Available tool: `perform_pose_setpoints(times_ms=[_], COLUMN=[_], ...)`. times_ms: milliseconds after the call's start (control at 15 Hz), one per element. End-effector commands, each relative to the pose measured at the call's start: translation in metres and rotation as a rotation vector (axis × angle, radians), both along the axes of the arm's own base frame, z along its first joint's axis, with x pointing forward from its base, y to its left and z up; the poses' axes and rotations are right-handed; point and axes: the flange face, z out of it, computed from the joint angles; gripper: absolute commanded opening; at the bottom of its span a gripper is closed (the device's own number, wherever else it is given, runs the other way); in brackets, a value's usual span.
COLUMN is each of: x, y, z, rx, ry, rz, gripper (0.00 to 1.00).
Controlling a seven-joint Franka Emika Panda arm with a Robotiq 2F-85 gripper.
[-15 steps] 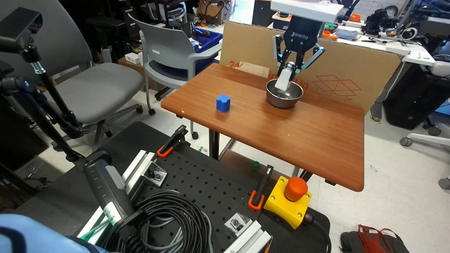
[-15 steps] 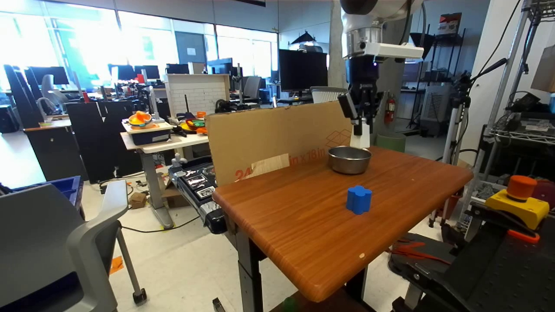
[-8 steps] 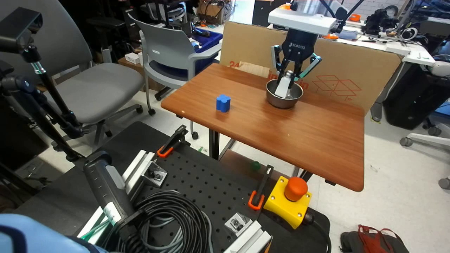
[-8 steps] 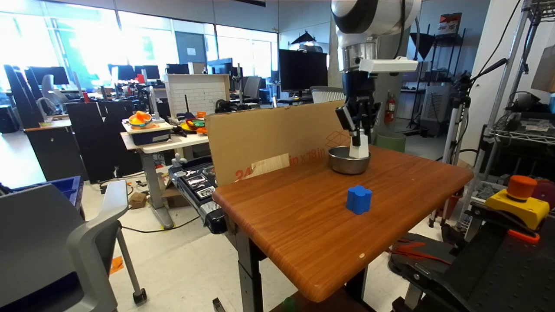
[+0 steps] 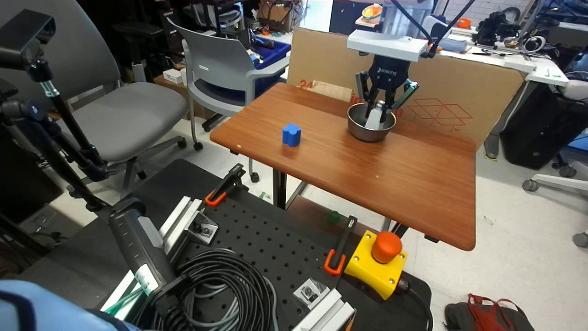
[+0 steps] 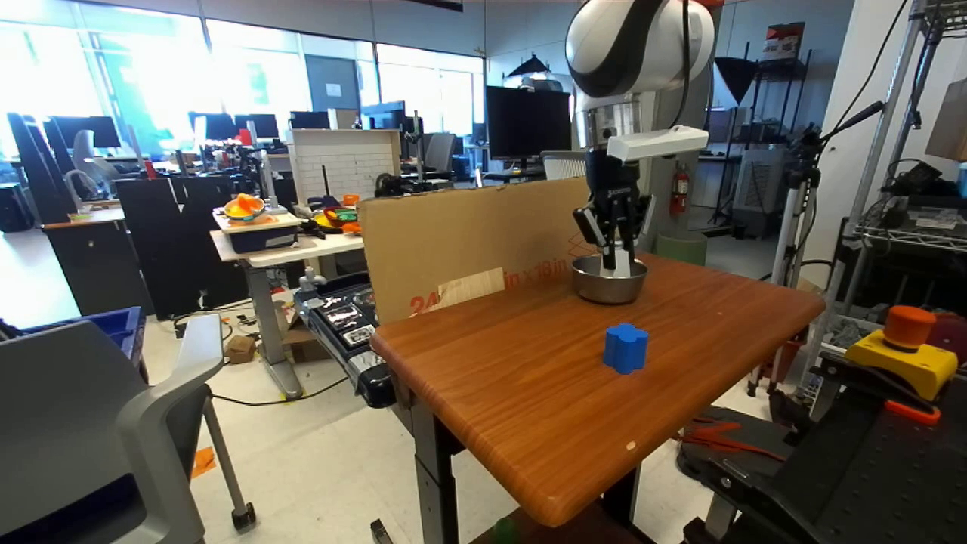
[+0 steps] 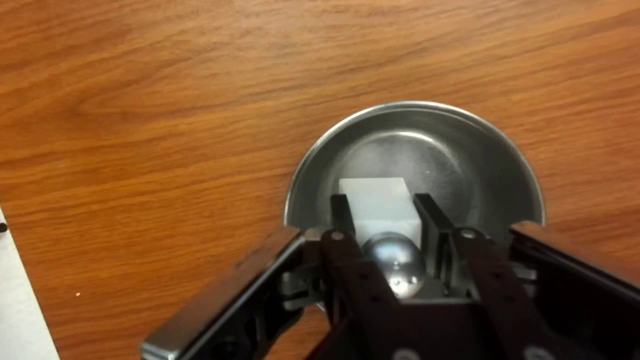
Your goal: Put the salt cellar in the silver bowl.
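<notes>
White, square-sided and tapered, with a domed silver top: a shaker (image 7: 382, 205), pinched between both fingers (image 7: 342, 216) of the ROBOTIQ-lettered gripper (image 5: 376, 116). Inside the round, shiny metal bowl (image 6: 604, 290); whether resting on the bottom, cannot tell. Backed, farther off, by cardboard (image 6: 468, 234) printed in red with "24" and "in x 18 in".

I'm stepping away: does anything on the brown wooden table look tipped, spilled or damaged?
Nothing stands out: no spill or damage shows, the round silver metal bowl sits flat, the blue flower-shaped block stands upright, and the black gripper holds the white tapered salt cellar in the bowl.
</notes>
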Motion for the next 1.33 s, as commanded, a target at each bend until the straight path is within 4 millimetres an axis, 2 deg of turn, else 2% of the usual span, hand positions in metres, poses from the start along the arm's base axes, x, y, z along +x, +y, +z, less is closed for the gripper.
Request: perform_pose_setpoints(times_ms=[0, 133, 333, 400, 533, 667, 867, 933, 1067, 1267], x=[0.011, 0.008, -0.004, -0.008, -0.022, -0.045, -0.085, -0.048, -0.071, -0.082], y=[-0.002, -0.001, 0.004, 0.006, 0.012, 0.017, 0.004, 0.013, 0.004, 0.002], z=[-0.011, -0.01, 0.007, 0.015, 0.039, 0.071, 0.107, 0.084, 0.106, 0.109], rx=[-0.054, -0.052, -0.026, -0.016, 0.006, 0.038, 0.091, 0.052, 0.068, 0.072], ry=[-0.006, 0.002, 0.003, -0.002, -0.019, -0.039, 0.004, -0.017, -0.003, 0.002], rz=[-0.015, -0.005, 0.029, 0.042, 0.081, 0.108, 0.049, 0.066, 0.047, 0.042], gripper=[0.62, 0.74, 0.97, 1.0, 1.0, 1.0, 1.0, 1.0, 1.0, 1.0])
